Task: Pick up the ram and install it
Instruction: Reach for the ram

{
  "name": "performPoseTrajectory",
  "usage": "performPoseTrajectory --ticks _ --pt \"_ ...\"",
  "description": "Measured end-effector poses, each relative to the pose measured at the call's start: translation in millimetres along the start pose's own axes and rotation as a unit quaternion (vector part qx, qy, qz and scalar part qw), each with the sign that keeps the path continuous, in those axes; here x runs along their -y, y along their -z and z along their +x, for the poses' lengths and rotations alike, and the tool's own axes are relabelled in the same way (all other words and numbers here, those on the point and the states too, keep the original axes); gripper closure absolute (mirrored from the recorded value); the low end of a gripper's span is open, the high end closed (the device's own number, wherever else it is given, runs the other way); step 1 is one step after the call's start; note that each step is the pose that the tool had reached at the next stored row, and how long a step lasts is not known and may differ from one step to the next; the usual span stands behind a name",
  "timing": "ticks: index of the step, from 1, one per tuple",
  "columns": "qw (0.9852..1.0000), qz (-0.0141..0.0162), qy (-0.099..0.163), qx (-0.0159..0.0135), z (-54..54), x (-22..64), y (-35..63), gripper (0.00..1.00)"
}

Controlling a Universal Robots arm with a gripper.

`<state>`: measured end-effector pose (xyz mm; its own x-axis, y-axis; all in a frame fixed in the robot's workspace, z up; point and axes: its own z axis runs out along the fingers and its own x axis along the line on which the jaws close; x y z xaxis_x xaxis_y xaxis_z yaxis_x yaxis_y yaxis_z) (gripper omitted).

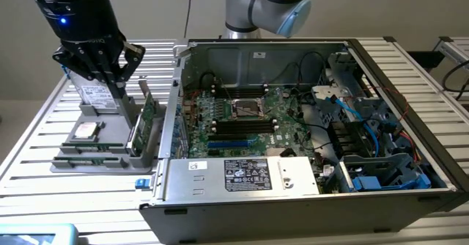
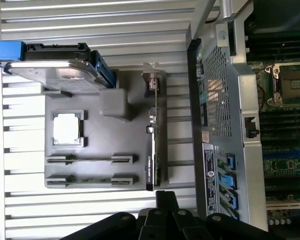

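- ram (image 2: 91,180): two sticks stand on edge in the tray's (image 2: 105,142) front slots, long axis along that front edge.
- gripper (image 1: 101,72): hangs over the tray's front right, by the expansion card. The ram lies lower, toward the tray's left. Closed.

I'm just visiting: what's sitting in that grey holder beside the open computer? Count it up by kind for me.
hard drive: 1
processor chip: 1
ram sticks: 2
expansion card: 1
Total: 5
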<state>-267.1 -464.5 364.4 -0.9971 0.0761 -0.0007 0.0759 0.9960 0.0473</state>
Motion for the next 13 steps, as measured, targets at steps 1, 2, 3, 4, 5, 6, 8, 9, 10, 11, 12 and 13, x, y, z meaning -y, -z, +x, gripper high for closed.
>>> performPoseTrajectory --ticks 1,2,3,4,5,6,8,9,10,11,12,13 --pt "1.0000 0.0000 0.000 0.0000 3.7 0.3 -0.6 0.89" --pt "1.0000 0.0000 0.000 0.0000 8.4 0.7 -1.1 0.89" --pt "1.0000 0.0000 0.000 0.0000 12.8 1.1 -1.6 0.89" --pt "1.0000 0.0000 0.000 0.0000 17.4 1.4 -2.1 0.89" --pt "1.0000 0.0000 0.000 0.0000 22.2 1.8 -2.7 0.89" --pt "1.0000 0.0000 0.000 0.0000 27.0 2.2 -3.2 0.89" --pt "1.0000 0.0000 0.000 0.0000 35.7 3.0 -4.6 0.89" --pt "1.0000 0.0000 0.000 0.0000 39.4 3.3 -5.5 0.89" --pt "1.0000 0.0000 0.000 -0.0001 42.5 3.6 -6.2 0.89" --pt "1.0000 0.0000 0.000 -0.0004 44.7 3.7 -6.9 0.89" --pt "1.0000 0.0001 0.000 -0.0009 46.7 3.9 -7.7 0.89" --pt "1.0000 0.0002 0.000 -0.0018 48.7 4.1 -8.6 0.89"
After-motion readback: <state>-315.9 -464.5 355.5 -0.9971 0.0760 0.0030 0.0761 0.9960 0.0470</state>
